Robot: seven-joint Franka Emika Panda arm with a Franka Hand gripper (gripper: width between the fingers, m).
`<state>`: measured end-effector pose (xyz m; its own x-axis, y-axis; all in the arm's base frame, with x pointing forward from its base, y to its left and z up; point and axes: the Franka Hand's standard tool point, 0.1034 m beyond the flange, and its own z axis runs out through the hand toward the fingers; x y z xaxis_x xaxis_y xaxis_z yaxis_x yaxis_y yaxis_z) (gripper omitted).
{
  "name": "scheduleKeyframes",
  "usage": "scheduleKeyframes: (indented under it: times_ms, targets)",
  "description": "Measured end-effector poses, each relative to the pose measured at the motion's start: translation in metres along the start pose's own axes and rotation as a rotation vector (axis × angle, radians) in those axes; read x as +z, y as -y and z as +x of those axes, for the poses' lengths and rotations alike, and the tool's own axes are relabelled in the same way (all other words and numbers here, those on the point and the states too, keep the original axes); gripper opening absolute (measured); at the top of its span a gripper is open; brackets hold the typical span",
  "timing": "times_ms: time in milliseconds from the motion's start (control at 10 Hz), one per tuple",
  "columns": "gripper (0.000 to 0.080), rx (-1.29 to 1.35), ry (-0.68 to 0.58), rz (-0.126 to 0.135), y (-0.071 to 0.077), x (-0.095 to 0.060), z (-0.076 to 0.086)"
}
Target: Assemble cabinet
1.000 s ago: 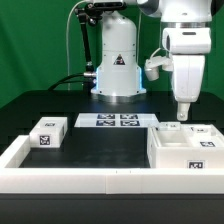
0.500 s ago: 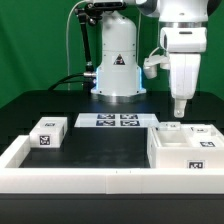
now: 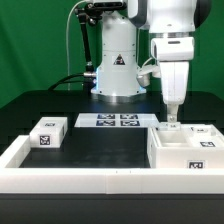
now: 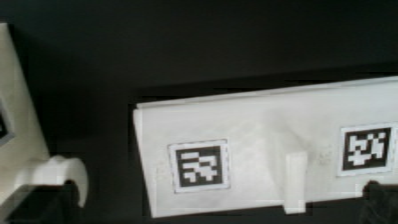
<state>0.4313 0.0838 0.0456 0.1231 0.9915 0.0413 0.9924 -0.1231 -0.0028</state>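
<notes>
The cabinet (image 3: 181,150), a large white box with black-and-white tags, sits at the exterior view's right inside the white border rail. My gripper (image 3: 172,119) hangs just above its far left corner. In the wrist view the cabinet's white tagged panel (image 4: 267,150) fills the middle, with two tags on it. The gripper (image 4: 214,198) is open and empty, one dark fingertip (image 4: 54,185) showing on each side of the panel. A small white tagged block (image 3: 46,133) lies at the exterior view's left.
The marker board (image 3: 113,121) lies flat in front of the robot base (image 3: 117,75). A long white border rail (image 3: 90,176) runs along the front and up the left side. Another white edge (image 4: 9,100) shows at the wrist view's side.
The gripper has moved toward the exterior view's left and slightly lower, from above the middle of the cabinet's far edge to over its far left corner. The parts have not moved.
</notes>
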Motion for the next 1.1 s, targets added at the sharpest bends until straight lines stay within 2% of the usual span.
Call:
scheduleKeyframes:
  times_ms: [600,900,1100]
  targets:
    - [0.0797,0.016,-0.009,0.051,0.020,0.029,0.009]
    - [0.0797,0.017,-0.009,0.054,0.020,0.029,0.008]
    - [0.0529,0.017,-0.009,0.055,0.021,0.030,0.008]
